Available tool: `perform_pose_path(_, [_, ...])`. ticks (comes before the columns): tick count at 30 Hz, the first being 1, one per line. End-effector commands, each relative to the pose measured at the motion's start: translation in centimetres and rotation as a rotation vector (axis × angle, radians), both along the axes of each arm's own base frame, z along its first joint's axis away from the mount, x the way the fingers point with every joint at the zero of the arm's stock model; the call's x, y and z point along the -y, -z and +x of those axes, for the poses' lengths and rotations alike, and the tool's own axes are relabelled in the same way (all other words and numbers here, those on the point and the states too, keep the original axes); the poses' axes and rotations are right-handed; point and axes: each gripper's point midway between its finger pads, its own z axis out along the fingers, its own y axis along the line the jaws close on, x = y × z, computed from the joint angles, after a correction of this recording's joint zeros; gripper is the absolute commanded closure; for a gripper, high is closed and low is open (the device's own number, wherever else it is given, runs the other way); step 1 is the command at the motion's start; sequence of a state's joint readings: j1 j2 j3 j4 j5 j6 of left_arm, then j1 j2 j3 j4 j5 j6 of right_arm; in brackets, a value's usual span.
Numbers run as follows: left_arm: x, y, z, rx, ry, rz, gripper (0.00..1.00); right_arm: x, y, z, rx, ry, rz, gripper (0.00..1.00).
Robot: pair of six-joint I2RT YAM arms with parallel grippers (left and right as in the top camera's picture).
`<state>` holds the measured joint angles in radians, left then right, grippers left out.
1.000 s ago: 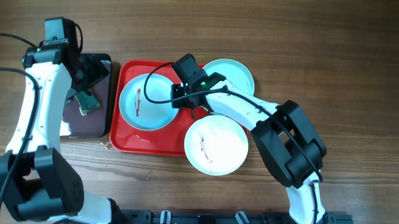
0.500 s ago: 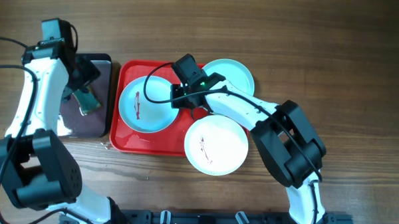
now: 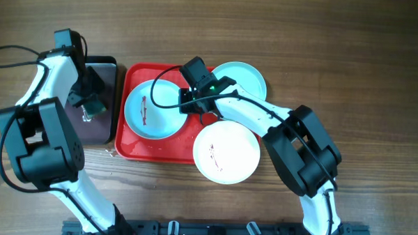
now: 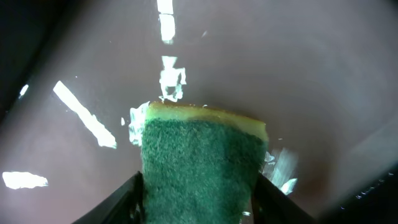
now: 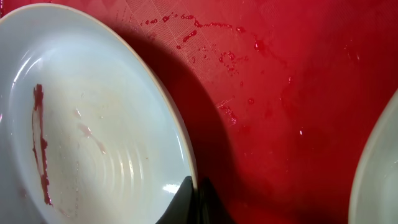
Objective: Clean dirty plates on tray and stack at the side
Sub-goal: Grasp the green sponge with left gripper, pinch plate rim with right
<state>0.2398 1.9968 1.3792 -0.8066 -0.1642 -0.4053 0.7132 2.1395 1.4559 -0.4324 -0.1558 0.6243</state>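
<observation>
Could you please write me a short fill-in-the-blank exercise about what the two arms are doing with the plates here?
1. The left gripper is closing on a green-faced ______.
2. The right gripper pinches the rim of a smeared plate that lies on the ______ tray.
3. The overhead view shows ______ plates in all.
Missing words: sponge; red; three.

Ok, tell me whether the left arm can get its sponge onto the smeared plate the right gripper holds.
Probably yes. The left gripper, closing on the sponge, hangs over the black tray beside the red tray. The plate's smeared centre lies uncovered; the right gripper pinches only its far rim.
</observation>
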Motion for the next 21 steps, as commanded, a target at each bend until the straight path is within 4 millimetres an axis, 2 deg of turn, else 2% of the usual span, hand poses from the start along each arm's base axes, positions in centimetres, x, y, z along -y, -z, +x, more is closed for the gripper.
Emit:
perform_pose_path(1, [0.0,0.7,-0.4,-0.023,0.007,0.001,0.53,-0.2,1.1,-0.3,-0.019,-0.003,-0.017,0.96])
perform_pose_path(7, [0.3,1.4,-1.6,-0.064,0.007,-0.010,0.48,-0.2,1.1,-0.3,-0.020,-0.003,-0.017,0.96])
perform_pose_path(13, [1.2,2.5,-2.5,-0.082,0.013,-0.048,0.49,-0.2,1.1,-0.3,-0.020,-0.003,-0.017,0.96])
perform_pose_path(15, [1.2,2.7,-2.4,-0.074,0.013,-0.046,0.54,-0.2,1.1,-0.3,-0.019,-0.003,-0.017,0.96])
perform_pose_path(18, [1.0,2.7,-2.1,-0.060,0.013,-0.043,0.72,-0.2,1.1,-0.3,-0.020,-0.004,-0.017,0.96])
perform_pose_path(21, [1.0,2.6,-1.9,-0.052,0.013,-0.040,0.78,-0.3,1.1,-0.3,-0.021,-0.005,-0.015,0.96])
